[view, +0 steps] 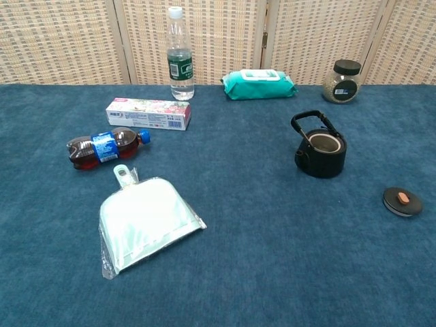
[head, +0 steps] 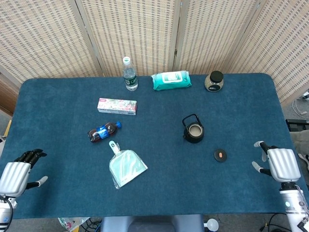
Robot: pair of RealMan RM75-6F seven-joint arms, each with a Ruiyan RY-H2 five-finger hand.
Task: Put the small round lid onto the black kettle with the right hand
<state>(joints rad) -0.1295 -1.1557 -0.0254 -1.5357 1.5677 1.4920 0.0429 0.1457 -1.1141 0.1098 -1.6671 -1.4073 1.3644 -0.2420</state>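
The small round lid (head: 220, 155) lies flat on the blue table (head: 63, 101), just beside the black kettle (head: 193, 131) and apart from it; the kettle stands upright, open at the top (handle raised). The right hand (head: 278, 163) is at the table's right edge, fingers apart, holding nothing, near the lid. The left hand (head: 18, 169) sits at the left edge, empty, fingers loosely spread

Small round lid (head: 220, 155) lies flat — near open black kettle (head: 193, 131).
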